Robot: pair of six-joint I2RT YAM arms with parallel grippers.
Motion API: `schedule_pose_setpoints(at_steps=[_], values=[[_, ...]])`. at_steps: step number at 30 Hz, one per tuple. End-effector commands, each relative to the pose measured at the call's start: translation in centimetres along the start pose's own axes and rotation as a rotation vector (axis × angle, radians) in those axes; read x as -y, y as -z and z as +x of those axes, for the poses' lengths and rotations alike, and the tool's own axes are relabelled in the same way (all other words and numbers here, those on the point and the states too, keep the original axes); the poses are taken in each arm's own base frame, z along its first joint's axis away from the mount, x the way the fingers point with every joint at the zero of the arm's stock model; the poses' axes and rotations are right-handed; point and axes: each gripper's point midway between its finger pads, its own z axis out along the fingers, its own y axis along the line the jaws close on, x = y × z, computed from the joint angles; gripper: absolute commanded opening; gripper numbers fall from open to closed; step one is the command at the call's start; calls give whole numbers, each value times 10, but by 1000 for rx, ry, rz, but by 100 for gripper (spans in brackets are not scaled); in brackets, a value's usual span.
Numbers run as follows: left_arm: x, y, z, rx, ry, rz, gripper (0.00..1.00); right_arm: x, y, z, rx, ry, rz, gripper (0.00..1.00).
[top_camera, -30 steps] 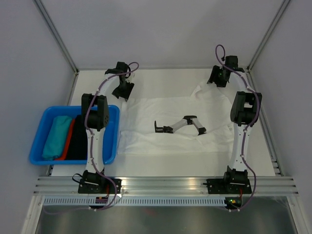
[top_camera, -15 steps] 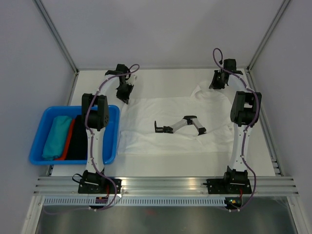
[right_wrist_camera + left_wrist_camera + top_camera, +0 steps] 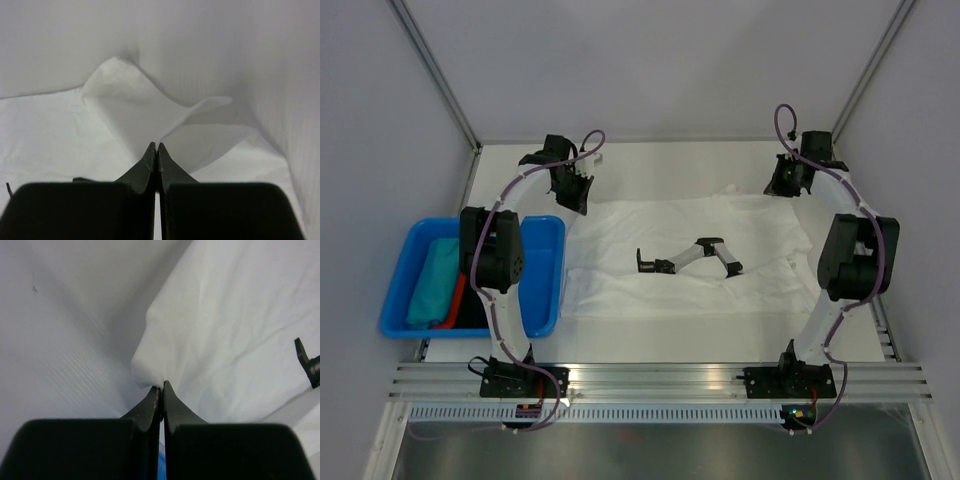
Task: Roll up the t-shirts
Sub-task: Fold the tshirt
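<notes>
1. Left end effector [image 3: 161,386] is pinched shut on the far left corner of the white shirt [image 3: 660,285], which lies spread on the counter [image 3: 660,165].
2. Right end effector [image 3: 158,145] is clamped on the shirt's puckered far right corner.
3. Judgement: tension both corners evenly so the edge stays straight.
4. Left of the shirt, a blue bin [image 3: 440,331] with a teal roll [image 3: 432,280] crowds the left arm.

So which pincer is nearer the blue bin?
Left. The left pincer holds the white t-shirt by its far corner, just beyond the blue bin; the right pincer holds the opposite corner, across the table.
</notes>
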Motion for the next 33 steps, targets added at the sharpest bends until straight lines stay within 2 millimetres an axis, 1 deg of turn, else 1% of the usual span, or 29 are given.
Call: schedule_pose_setpoints(at_steps=[1, 2, 3, 5, 6, 7, 8, 9, 11, 12, 14, 15, 17, 18, 20, 21, 23, 25, 26, 27, 29, 30, 31, 32, 33], values=[[15, 30, -30, 176, -168, 54, 2, 18, 48, -6, 115, -29, -4, 0], [17, 34, -31, 186, -179, 56, 2, 25, 54, 0, 116, -44, 10, 0], [19, 38, -31, 195, -200, 61, 2, 34, 63, 16, 105, -63, 33, 0], [23, 38, -24, 186, -217, 76, 2, 40, 72, 32, 91, -75, 44, 0], [25, 45, -24, 200, -249, 73, 2, 45, 79, 45, 81, -90, 54, 0], [27, 44, -15, 187, -259, 81, 2, 47, 84, 50, 82, -97, 60, 0], [28, 45, -11, 186, -273, 82, 2, 50, 88, 55, 83, -106, 70, 0], [29, 48, -9, 189, -306, 80, 2, 56, 97, 61, 90, -124, 87, 0], [35, 55, -1, 196, -343, 89, 2, 64, 105, 65, 97, -137, 125, 0], [36, 57, 2, 197, -381, 91, 2, 64, 111, 70, 96, -139, 135, 0], [41, 61, 11, 199, -416, 100, 2, 63, 115, 75, 93, -140, 133, 0], [42, 59, 20, 187, -446, 104, 2, 62, 117, 81, 84, -141, 134, 0], [45, 65, 24, 198, -483, 103, 2, 63, 119, 88, 71, -143, 146, 0], [47, 64, 33, 187, -509, 109, 2, 64, 122, 90, 71, -142, 156, 0], [51, 70, 35, 205, -540, 111, 2, 66, 124, 94, 69, -140, 174, 0], [52, 70, 39, 203, -558, 116, 2, 68, 126, 97, 67, -141, 188, 0], [56, 71, 40, 214, -574, 129, 2, 70, 126, 101, 65, -147, 199, 0], [58, 68, 48, 205, -599, 148, 2, 71, 118, 114, 43, -159, 190, 0], [58, 68, 48, 205, -609, 146, 2, 70, 115, 119, 31, -164, 180, 0], [57, 62, 54, 185, -608, 155, 2, 69, 112, 123, 19, -171, 173, 0], [56, 58, 63, 158, -642, 165, 2, 71, 103, 135, -26, -179, 165, 1], [57, 55, 73, 119, -642, 190, 4, 72, 101, 137, -35, -182, 164, 1], [58, 54, 77, 103, -651, 204, 9, 71, 99, 139, -41, -183, 160, 1], [59, 55, 80, 94, -685, 220, 21, 72, 98, 139, -43, -182, 158, 1], [62, 57, 81, 88, -697, 237, 27, 72, 98, 139, -43, -182, 157, 1]])
